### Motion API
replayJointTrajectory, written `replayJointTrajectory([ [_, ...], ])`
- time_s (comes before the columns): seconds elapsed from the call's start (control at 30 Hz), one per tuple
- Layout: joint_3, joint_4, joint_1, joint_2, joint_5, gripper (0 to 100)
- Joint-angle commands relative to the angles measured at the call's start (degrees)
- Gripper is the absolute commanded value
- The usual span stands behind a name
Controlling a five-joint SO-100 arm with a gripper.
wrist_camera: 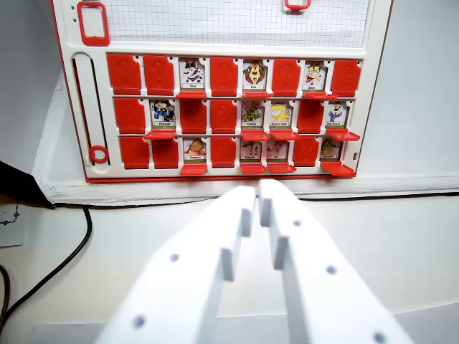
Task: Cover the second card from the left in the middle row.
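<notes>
A white board (68, 107) holds three rows of red flaps and picture cards. In the middle row, the second slot from the wrist view's left shows an uncovered card (163, 112) with a dark-blue figure; its red flap (161, 134) lies flat below it. The slot to its left (130, 115) and the two slots to its right (193, 115) are covered in red. My white gripper (258, 197) fills the foreground in front of the board's near edge, lower and to the right of that card. Its fingers (240, 215) stand almost together with nothing between them.
Several other cards stand uncovered across all three rows. A black cable (75, 251) curves over the white table at the left, beside a dark object (21, 188). A red ring slider (98, 154) sits in the board's left channel. Gridded paper (237, 21) lies at the top.
</notes>
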Motion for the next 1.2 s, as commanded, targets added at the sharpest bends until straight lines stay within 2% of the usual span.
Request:
replayJointTrajectory([
  [0.0,-4.1,-0.1,-0.4,0.4,0.0,0],
  [0.33,5.4,-2.6,-2.1,1.5,-0.3,0],
  [0.67,13.4,-16.4,-3.6,-7.4,-0.8,0],
  [0.93,9.8,-23.4,-3.5,-22.4,-0.6,0],
  [1.17,6.0,-27.5,-6.2,-32.2,-0.4,0],
])
